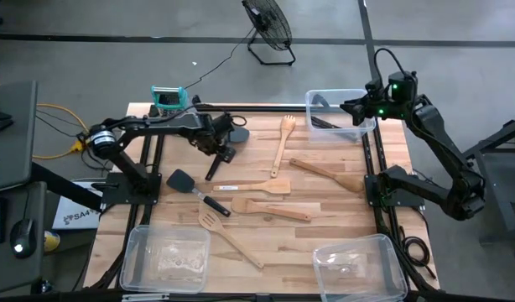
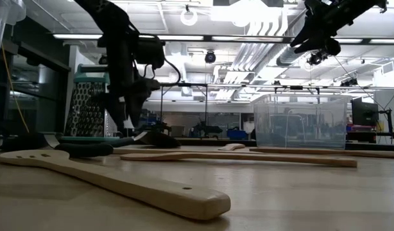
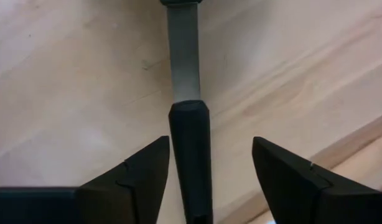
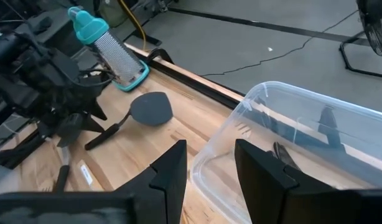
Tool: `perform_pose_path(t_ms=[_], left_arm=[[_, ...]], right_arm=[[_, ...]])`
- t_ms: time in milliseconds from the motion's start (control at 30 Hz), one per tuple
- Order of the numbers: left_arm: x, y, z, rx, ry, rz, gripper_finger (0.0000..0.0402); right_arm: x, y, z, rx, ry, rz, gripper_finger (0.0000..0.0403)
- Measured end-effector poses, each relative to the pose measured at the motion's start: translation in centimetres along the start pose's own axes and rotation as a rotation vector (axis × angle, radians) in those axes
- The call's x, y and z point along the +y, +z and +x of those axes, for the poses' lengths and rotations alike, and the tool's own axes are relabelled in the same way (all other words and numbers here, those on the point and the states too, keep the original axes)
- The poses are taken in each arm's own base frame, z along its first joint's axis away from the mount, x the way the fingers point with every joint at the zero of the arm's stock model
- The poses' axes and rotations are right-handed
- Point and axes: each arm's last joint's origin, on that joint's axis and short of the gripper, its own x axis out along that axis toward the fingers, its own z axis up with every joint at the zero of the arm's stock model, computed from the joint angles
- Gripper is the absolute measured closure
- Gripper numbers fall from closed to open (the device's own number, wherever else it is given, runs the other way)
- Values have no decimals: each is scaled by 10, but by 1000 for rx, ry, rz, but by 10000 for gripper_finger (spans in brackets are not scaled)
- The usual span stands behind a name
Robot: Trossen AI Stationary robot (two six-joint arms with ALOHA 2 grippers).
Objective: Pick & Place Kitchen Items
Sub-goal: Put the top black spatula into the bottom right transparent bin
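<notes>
My left gripper [image 1: 216, 152] is open and points down over a black round-headed turner [image 1: 226, 149] that lies flat on the table at the far left. Its fingers [image 3: 141, 180] stand on either side of the turner's black handle [image 3: 191, 162], just behind the metal shaft [image 3: 183, 56]. My right gripper [image 1: 351, 109] is open and empty above the clear bin [image 1: 318, 99] at the far right, which holds black utensils [image 4: 284, 155]. Several wooden utensils [image 1: 270, 208] and a black turner [image 1: 190, 186] lie flat mid-table.
A metal box grater with a teal top [image 1: 167, 99] stands at the far left edge. Two clear bins stand at the near edge, one left [image 1: 140, 252] and one right [image 1: 392, 256]. A wooden slotted turner [image 1: 228, 237] lies between them.
</notes>
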Motion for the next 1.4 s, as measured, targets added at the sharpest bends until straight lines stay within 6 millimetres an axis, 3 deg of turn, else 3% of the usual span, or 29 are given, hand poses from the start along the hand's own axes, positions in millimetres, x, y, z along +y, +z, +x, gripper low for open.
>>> perform_pose_path(t_ms=[267, 800, 933, 1267, 1400], left_arm=[[0, 2, 11, -1, 54, -8, 123], [1, 4, 44, 83, 110, -10, 123], [1, 4, 44, 80, 108, -9, 153], [0, 3, 44, 101, 85, -8, 282], [0, 3, 44, 107, 78, -9, 296]], right_arm=[[0, 0, 0, 2, 14, -28, 275], [1, 0, 0, 7, 46, -45, 275], [1, 0, 0, 9, 47, -43, 275], [1, -1, 0, 9, 48, -46, 275], [1, -1, 0, 9, 48, -46, 275]])
